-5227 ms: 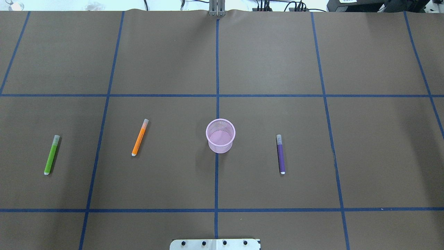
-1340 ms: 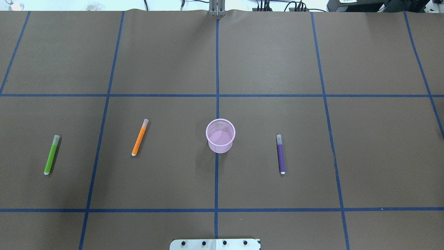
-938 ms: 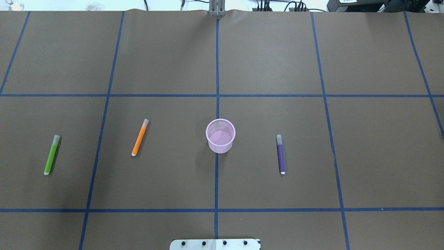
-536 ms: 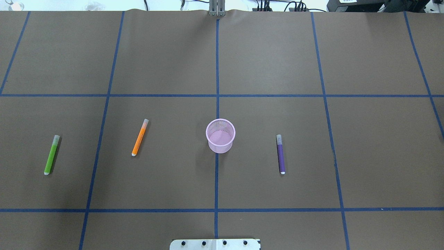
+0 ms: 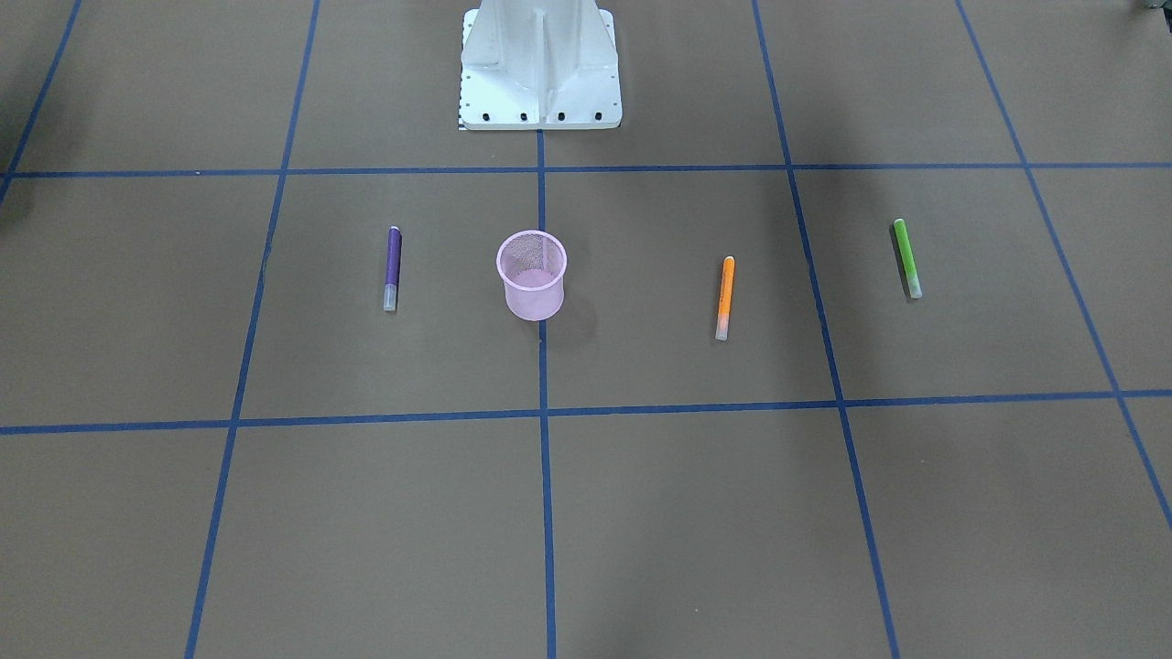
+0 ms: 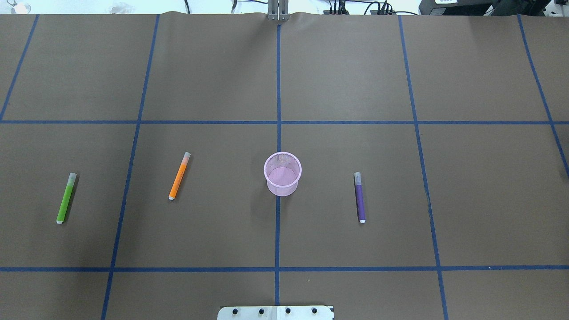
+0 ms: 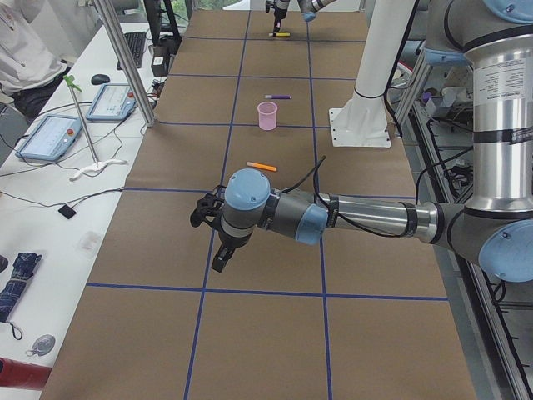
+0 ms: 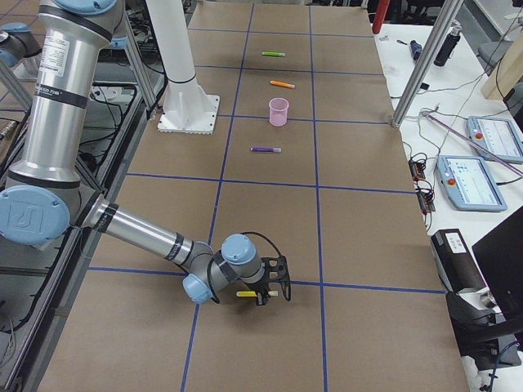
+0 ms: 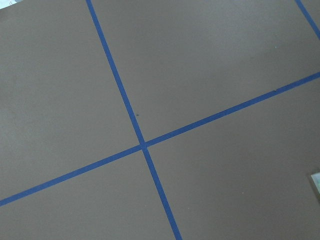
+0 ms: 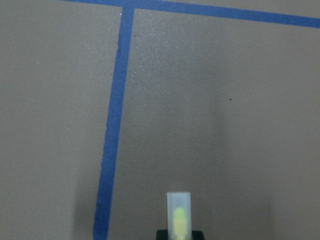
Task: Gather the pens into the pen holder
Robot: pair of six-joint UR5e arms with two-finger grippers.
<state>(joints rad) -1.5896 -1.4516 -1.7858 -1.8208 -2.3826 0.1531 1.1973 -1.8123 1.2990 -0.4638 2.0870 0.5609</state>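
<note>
The pen holder (image 6: 282, 173) stands upright on the middle tape line of the brown table (image 6: 355, 66), in front of the white robot base (image 5: 540, 64), with no pen showing inside it. The purple pen (image 6: 359, 197) lies flat near it on the robot's right; the orange pen (image 6: 179, 176) lies flat on the robot's left, and the green pen (image 6: 66, 198) further out on that side, all well apart from one another. The yellow pen (image 8: 247, 293) is far off toward the table's right end, right at the right gripper (image 8: 274, 291), low over the table; that claw grips it. The left gripper (image 7: 212, 242) hangs high near a crossing of blue tape lines (image 9: 142, 145), toward the table's left end, and how wide its claw stands cannot be told
</note>
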